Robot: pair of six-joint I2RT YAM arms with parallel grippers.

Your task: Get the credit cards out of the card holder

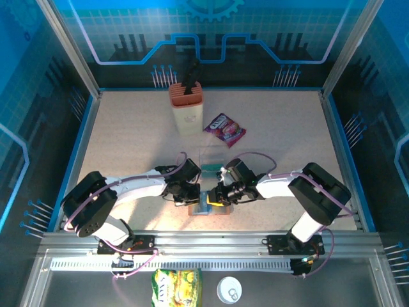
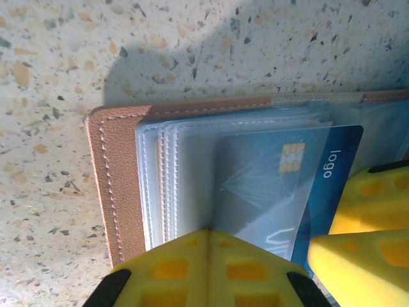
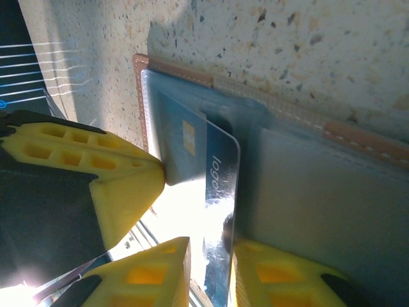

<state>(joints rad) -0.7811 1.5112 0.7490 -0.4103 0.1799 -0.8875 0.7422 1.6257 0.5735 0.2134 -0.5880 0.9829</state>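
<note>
The salmon-brown card holder lies open on the table between both arms, its clear sleeves facing up. A blue credit card with a gold chip sticks partway out of a sleeve. My left gripper is shut, its tips pressed down on top of the sleeves. My right gripper straddles the card's protruding end. One finger touches the card, and a narrow gap shows at the other. From above, the left gripper and right gripper almost meet over the holder.
A cream container with an orange top and a purple snack packet stand farther back. A clear plastic box with something teal sits just behind the grippers. A yellow-green packet and a white round lid lie below the rail.
</note>
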